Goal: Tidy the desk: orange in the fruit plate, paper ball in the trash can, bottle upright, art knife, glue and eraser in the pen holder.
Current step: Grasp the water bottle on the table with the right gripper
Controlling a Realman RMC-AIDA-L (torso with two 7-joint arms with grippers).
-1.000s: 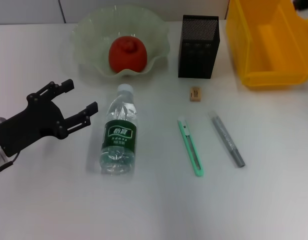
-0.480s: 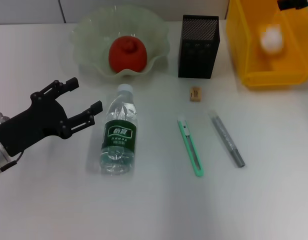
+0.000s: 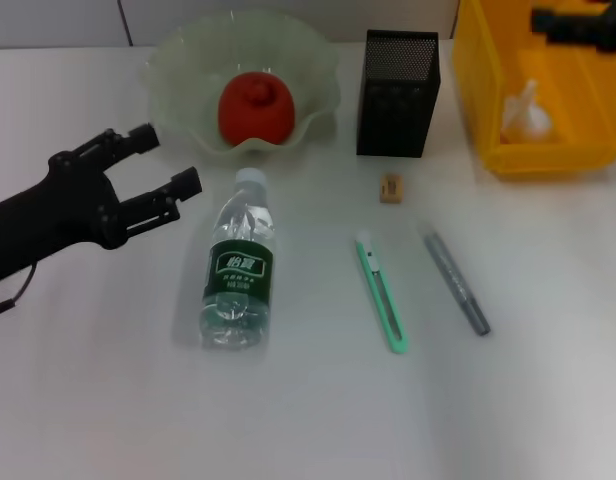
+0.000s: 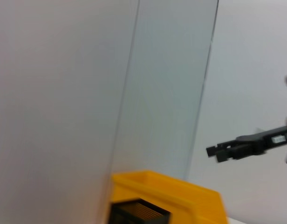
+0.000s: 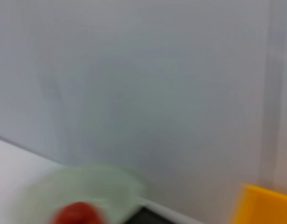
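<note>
The orange (image 3: 255, 108) sits in the pale green fruit plate (image 3: 178, 60). A clear bottle (image 3: 238, 268) with a green label lies on its side at mid-table. My left gripper (image 3: 170, 158) hovers open just left of its cap, holding nothing. Right of the bottle lie the green art knife (image 3: 381, 292) and the grey glue stick (image 3: 453, 278), with the small eraser (image 3: 390, 187) in front of the black mesh pen holder (image 3: 398, 92). The white paper ball (image 3: 523, 110) rests inside the yellow trash can (image 3: 548, 150). Above it, my right gripper (image 3: 548, 22) is open and empty.
The left wrist view shows my right gripper (image 4: 213, 151) far off, above the yellow trash can (image 4: 181, 191). The right wrist view takes in the wall, the fruit plate (image 5: 87, 182) and the orange (image 5: 78, 214). Bare white tabletop lies in front of the items.
The paper ball fell from the air and now lies in the yellow can. My right gripper came further into view above it. My left gripper moved toward the plate.
</note>
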